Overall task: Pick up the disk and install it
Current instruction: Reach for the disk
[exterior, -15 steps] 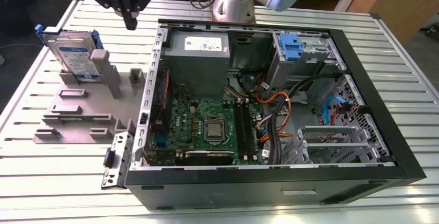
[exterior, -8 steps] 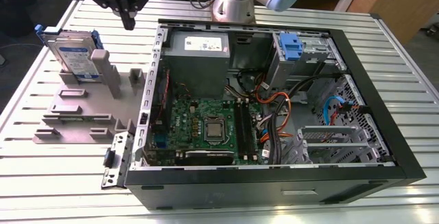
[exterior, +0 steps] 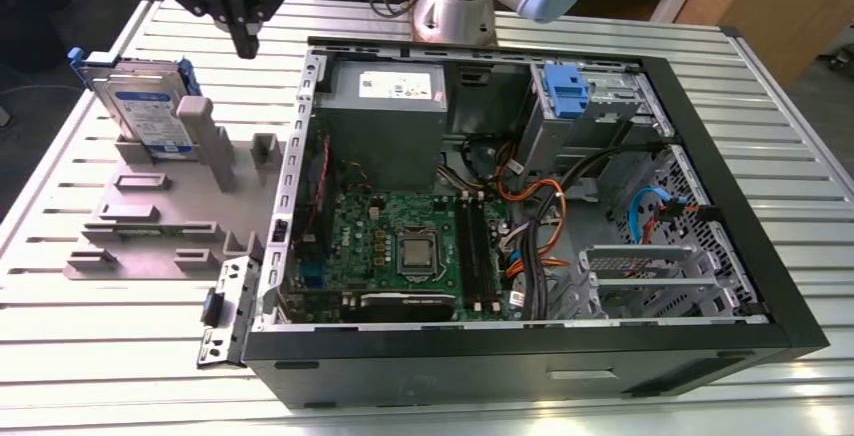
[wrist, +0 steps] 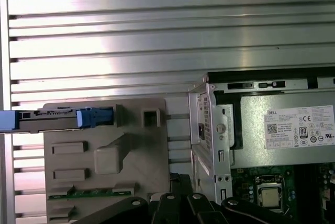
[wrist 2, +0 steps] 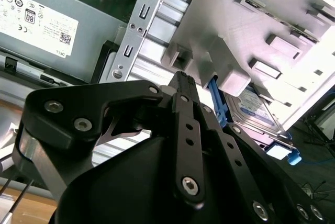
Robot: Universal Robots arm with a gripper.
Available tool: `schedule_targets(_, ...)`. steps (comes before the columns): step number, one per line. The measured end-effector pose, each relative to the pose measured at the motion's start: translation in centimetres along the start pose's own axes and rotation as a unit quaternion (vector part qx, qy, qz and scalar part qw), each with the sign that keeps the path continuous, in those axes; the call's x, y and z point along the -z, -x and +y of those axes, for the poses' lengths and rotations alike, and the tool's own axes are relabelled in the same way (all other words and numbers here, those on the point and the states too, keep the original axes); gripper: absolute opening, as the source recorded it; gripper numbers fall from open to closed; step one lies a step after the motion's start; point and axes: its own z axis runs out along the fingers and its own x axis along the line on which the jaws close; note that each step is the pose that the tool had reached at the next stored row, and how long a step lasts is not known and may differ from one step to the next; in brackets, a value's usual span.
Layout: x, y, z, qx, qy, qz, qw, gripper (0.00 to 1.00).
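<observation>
The disk [exterior: 140,106] stands on edge in a grey holder [exterior: 160,218] at the exterior view's left. It is a silver drive with a white-and-blue label and a blue frame. My gripper [exterior: 246,48] hangs above the table between the holder and the open computer case [exterior: 747,206]. It sits a little to the exterior view's right of the disk and is shut on nothing. In the second wrist view the black fingers [wrist 2: 181,85] meet in front of the disk [wrist 2: 257,110]. The first wrist view shows the disk [wrist: 57,120] edge-on at the holder's [wrist: 104,156] far end.
The case lies open on a slatted aluminium table [exterior: 120,356]. Inside are a grey power-supply box [exterior: 384,106], a green motherboard [exterior: 400,246], cables, and a metal drive bay with a blue latch [exterior: 566,91]. The arm's base [exterior: 454,6] stands behind the case.
</observation>
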Motion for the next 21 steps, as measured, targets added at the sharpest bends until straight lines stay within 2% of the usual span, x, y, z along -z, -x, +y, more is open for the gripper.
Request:
schedule_targets(11, -0.08, -0.47, 0.09, 0.000, -0.0001, 0.0018, 1.00000, 0.11)
schedule_targets(18, -0.16, -0.96, 0.43, 0.000, -0.0001, 0.0021, 1.00000, 0.11)
schedule_targets(21, -0.18, -1.24, 0.77, 0.000, -0.0002, 0.0023, 1.00000, 0.11)
